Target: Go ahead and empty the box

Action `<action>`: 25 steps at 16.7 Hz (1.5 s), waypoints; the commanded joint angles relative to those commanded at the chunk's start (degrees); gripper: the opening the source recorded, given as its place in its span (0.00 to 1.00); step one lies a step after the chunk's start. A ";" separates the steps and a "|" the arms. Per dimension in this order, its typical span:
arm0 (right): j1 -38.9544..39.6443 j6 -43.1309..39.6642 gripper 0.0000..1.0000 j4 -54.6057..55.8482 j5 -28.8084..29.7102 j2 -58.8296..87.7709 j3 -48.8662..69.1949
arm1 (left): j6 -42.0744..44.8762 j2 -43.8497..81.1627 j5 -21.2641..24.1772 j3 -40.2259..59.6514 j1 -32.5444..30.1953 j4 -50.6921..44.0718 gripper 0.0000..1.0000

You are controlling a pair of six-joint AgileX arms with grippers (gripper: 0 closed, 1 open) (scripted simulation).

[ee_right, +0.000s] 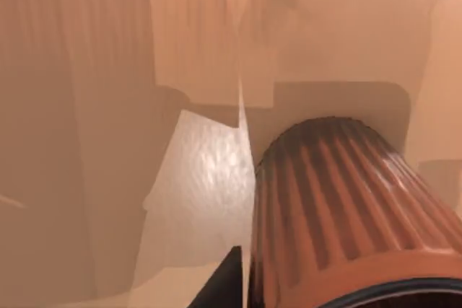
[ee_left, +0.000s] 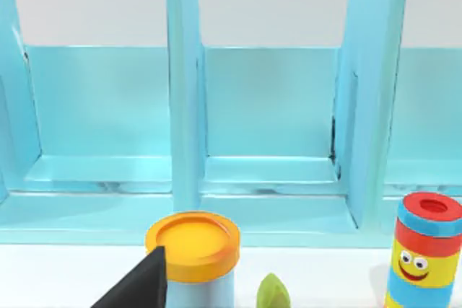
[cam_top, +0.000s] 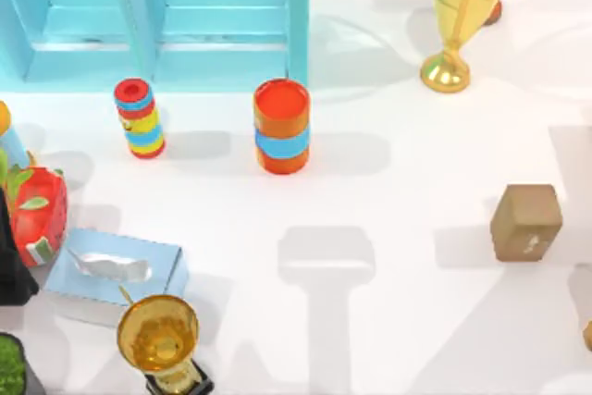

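Two cans are being shown upright on the table just in front of the turquoise box (cam_top: 222,43) — a striped can (cam_top: 140,118) and an orange can (cam_top: 281,126) with a blue band. The turquoise box is being seen at the table's back left, its compartments facing the left gripper (ee_left: 137,286), which is being held low beside a yellow-lidded tub (ee_left: 192,247); whether it is spread or pressed together cannot be told. The right gripper (ee_right: 224,283) is being held beside a ribbed cylinder (ee_right: 339,207) — its state cannot be told either. A brown carton (cam_top: 525,221) is being seen well apart, at the right.
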 joint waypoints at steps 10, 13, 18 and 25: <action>0.00 0.00 0.00 0.00 0.00 0.00 0.00 | 0.00 0.00 0.00 0.00 0.00 0.00 1.00; 0.00 0.00 0.00 0.00 0.00 0.00 0.00 | 0.00 0.00 0.00 0.00 0.00 0.00 1.00; 1.00 0.58 0.00 -0.33 -0.34 -0.70 1.63 | 0.00 0.00 0.00 0.00 0.00 0.00 1.00; 6.72 1.70 0.00 -4.22 -2.10 0.00 16.08 | 0.00 0.00 0.00 0.00 0.00 0.00 1.00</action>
